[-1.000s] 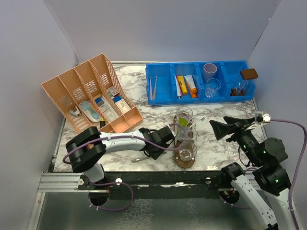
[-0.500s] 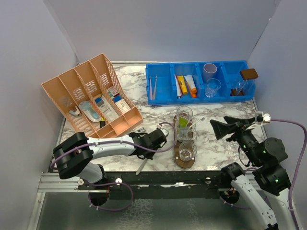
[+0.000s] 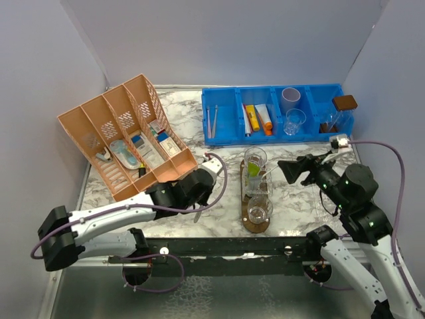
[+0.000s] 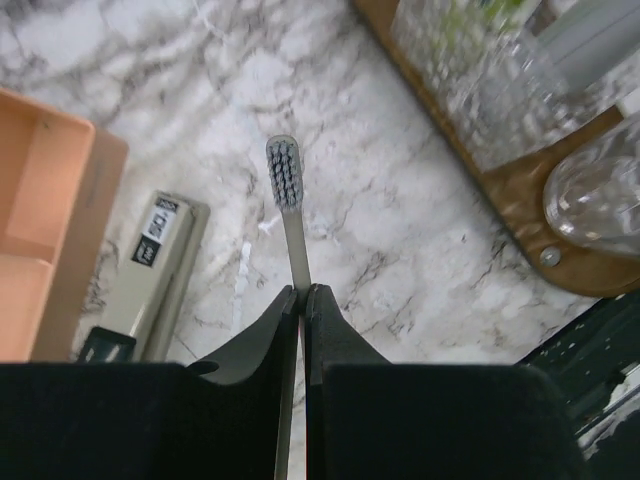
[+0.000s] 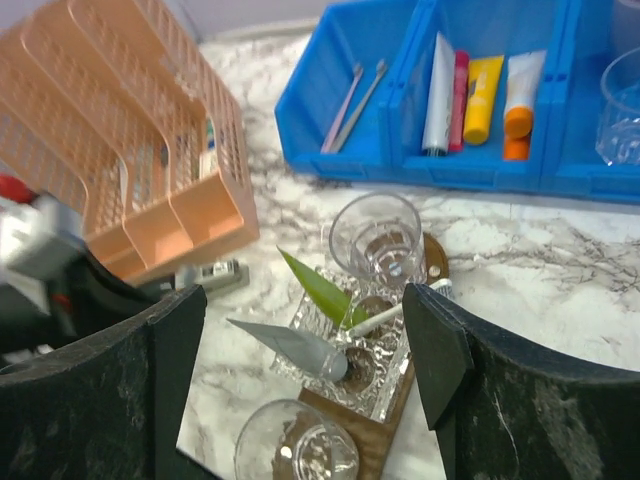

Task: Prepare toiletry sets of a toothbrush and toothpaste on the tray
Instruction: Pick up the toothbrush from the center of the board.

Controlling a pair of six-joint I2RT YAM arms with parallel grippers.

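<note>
Left gripper pinches the toothbrush, bristles jutting ahead.

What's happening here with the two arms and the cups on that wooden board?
The left end effector is shut on a toothbrush, over the marble table to the left of the wooden tray. The tray carries three clear cups in a row. The middle cup holds a green tube, a grey tube and a brush. The far cup and near cup look empty. The right end effector hangs open to the right of the tray, holding nothing.
</note>
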